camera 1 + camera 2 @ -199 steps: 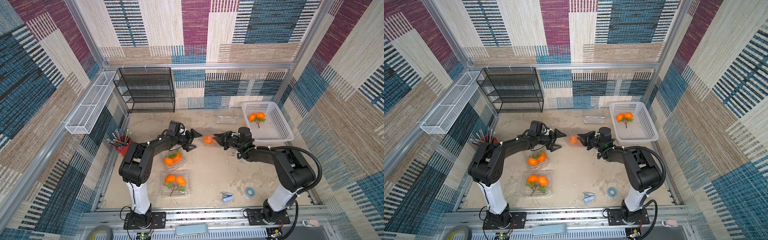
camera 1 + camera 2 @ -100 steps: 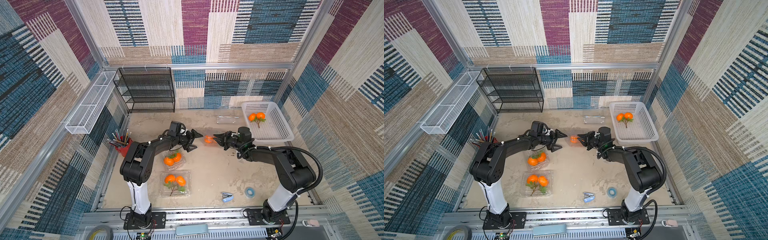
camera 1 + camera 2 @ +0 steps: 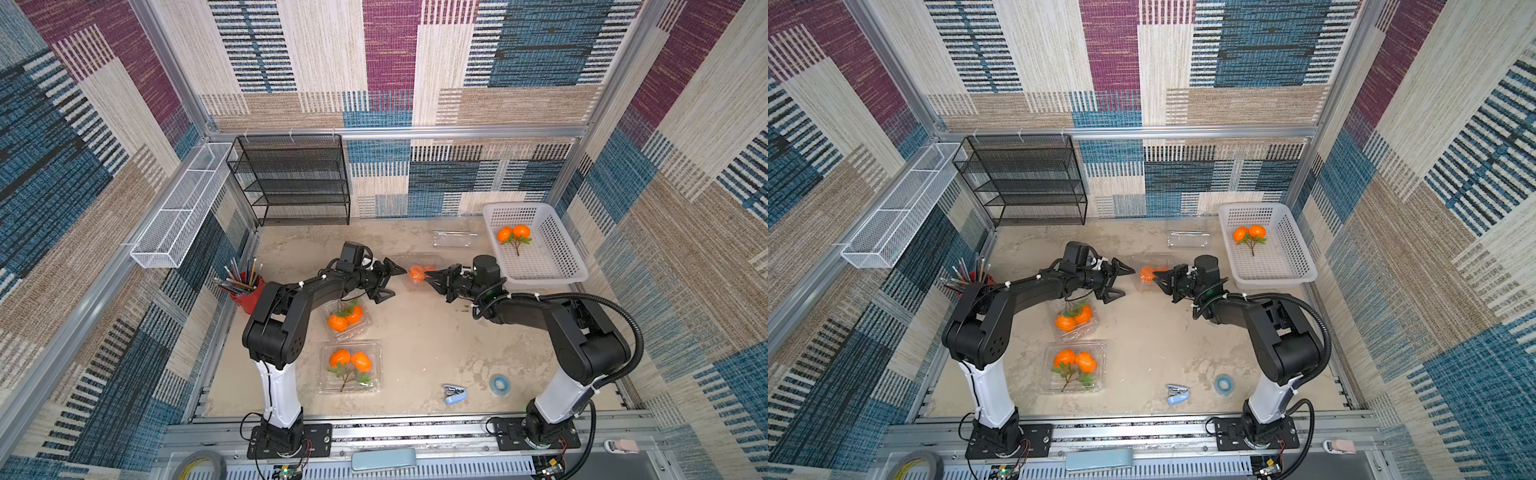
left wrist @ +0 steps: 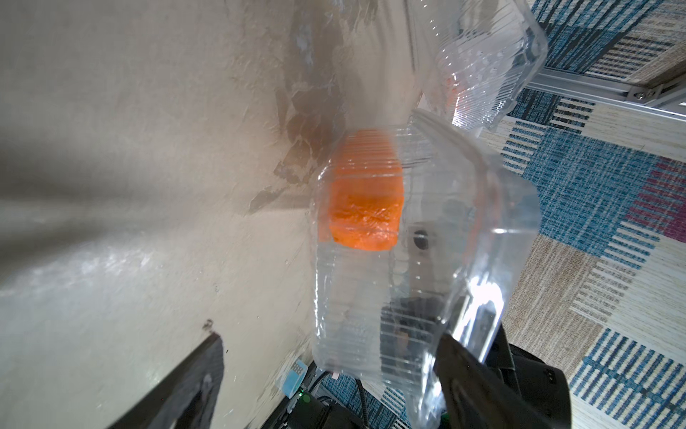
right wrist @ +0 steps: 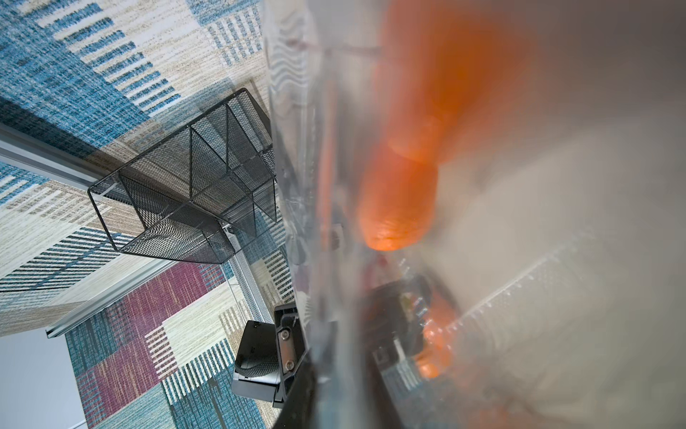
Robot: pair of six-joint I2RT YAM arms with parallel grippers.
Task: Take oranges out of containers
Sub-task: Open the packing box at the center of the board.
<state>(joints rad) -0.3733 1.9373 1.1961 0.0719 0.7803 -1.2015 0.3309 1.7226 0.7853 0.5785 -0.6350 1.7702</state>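
Observation:
A clear container (image 3: 420, 266) with oranges (image 3: 417, 273) inside hangs just above the table's middle. My right gripper (image 3: 430, 279) is shut on its thin plastic wall, which runs between the jaws in the right wrist view (image 5: 334, 371). My left gripper (image 3: 397, 283) faces it from the other side, open, with one fingertip at the container's edge. In the left wrist view the container (image 4: 427, 260) and a blurred orange (image 4: 362, 208) lie ahead of the open jaws. Two more containers (image 3: 347, 318) (image 3: 350, 368) hold oranges under the left arm. An empty one (image 3: 453, 240) lies at the back.
A white perforated basket (image 3: 552, 257) at the back right holds a pair of oranges (image 3: 513, 233). A black mesh shelf (image 3: 299, 183) stands at the back left and a red pencil cup (image 3: 247, 293) at the left edge. A blue stapler (image 3: 455, 392) and a tape roll (image 3: 500, 383) lie near the front.
The right gripper has closed slightly tighter on the container's wall, and the container has shifted a little toward the back. The left gripper stays open in place.

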